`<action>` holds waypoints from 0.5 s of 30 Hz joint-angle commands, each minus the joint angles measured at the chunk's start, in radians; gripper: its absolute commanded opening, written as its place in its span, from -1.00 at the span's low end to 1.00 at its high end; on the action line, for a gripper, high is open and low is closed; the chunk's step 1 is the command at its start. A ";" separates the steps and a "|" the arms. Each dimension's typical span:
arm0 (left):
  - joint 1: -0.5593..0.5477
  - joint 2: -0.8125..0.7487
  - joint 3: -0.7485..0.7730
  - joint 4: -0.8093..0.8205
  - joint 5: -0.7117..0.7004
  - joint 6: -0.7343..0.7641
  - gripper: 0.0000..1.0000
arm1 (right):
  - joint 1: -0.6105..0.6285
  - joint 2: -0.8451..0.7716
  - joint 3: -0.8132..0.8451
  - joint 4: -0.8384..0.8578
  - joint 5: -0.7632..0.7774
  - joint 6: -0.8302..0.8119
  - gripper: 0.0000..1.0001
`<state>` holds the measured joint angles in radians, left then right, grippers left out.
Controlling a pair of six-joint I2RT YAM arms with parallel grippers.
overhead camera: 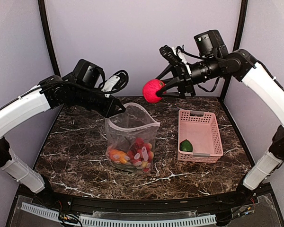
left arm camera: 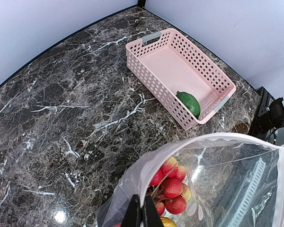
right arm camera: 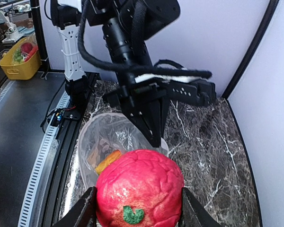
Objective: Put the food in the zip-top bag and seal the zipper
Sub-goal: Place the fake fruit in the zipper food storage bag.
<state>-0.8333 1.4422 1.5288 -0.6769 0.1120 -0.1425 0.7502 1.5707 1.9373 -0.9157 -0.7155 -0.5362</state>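
Robot arms and toy food over a marble table [overhead camera: 75, 142].
Left tool [overhead camera: 119, 108] pinches the open zip-top bag [overhead camera: 132, 137] by its rim; right tool [overhead camera: 160, 90] clamps a red fruit [overhead camera: 151, 91] in the air; a green piece [overhead camera: 186, 145] lies in the pink basket [overhead camera: 213, 137].

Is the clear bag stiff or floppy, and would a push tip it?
Probably floppy: the zip-top bag is thin crinkled film, its rim pinched up by the left fingers. The food piled at its bottom likely anchors it, so a push would sooner fold the walls than tip it.
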 commanded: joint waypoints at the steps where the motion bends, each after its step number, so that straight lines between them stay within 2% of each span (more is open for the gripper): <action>1: 0.003 -0.041 -0.015 0.011 0.002 -0.012 -0.99 | 0.065 0.053 0.051 0.006 -0.029 0.012 -0.13; 15: 0.003 -0.053 -0.019 0.013 0.002 -0.012 -0.99 | 0.170 0.126 -0.009 0.101 0.155 -0.014 -0.14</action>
<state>-0.8333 1.4372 1.5284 -0.6743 0.1123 -0.1471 0.8959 1.6779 1.9411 -0.8722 -0.6327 -0.5411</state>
